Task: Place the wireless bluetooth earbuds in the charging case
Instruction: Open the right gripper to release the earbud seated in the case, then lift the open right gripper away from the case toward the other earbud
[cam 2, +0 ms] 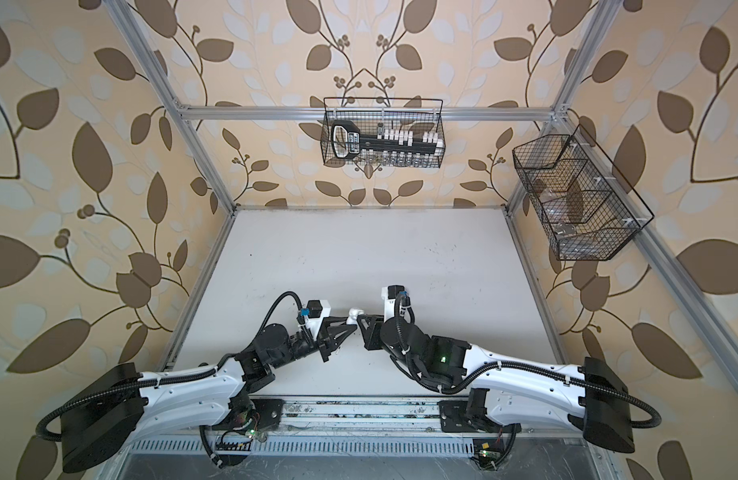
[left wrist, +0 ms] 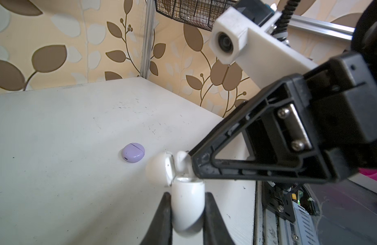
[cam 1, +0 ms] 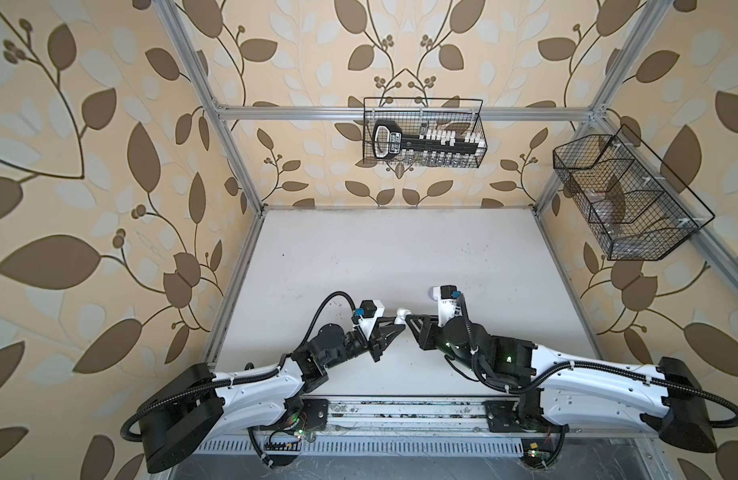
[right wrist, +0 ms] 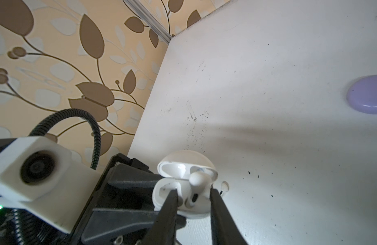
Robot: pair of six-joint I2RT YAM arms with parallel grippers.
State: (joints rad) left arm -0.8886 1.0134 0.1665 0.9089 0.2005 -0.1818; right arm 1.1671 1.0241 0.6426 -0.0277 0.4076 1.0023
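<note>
Because white earbud looks tiny, light, slick, pinch stem gently; left pincer clamped on white case, right pincer jaws apart, straddling earbud.

White case between facing jaws

The open case sits between the fingers of the left gripper, at the front middle of the table. 1 earbud stands in it. Another earbud lies on the table just beside it. The shut case lies behind them.
</note>
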